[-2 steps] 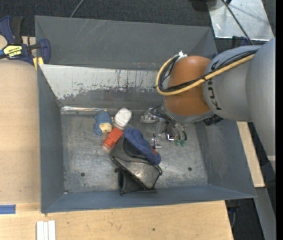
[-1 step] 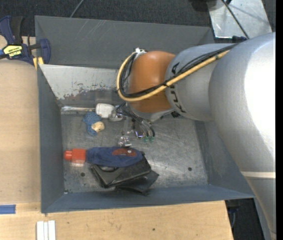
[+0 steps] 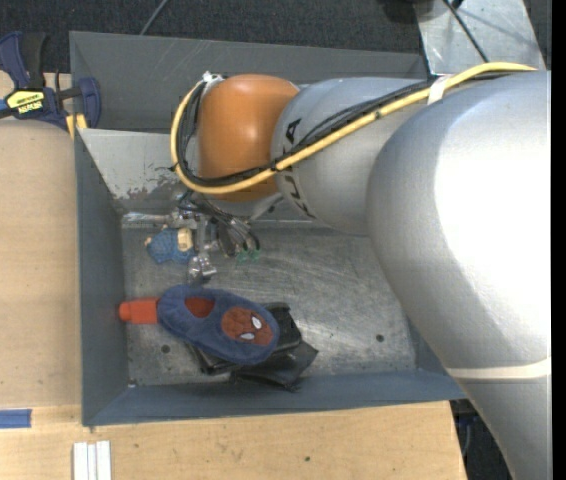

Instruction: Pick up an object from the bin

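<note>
Here, claw (image 3: 203, 253) beside small blue lump (image 3: 168, 247), grip state unclear, Spider-Man face on blue slipper (image 3: 225, 326).

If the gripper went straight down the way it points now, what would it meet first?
Likely the bare bin floor beside the small light-blue thing; the gripper might graze that thing's edge. Depth is unclear. The blue slipper lies off its line.
</note>
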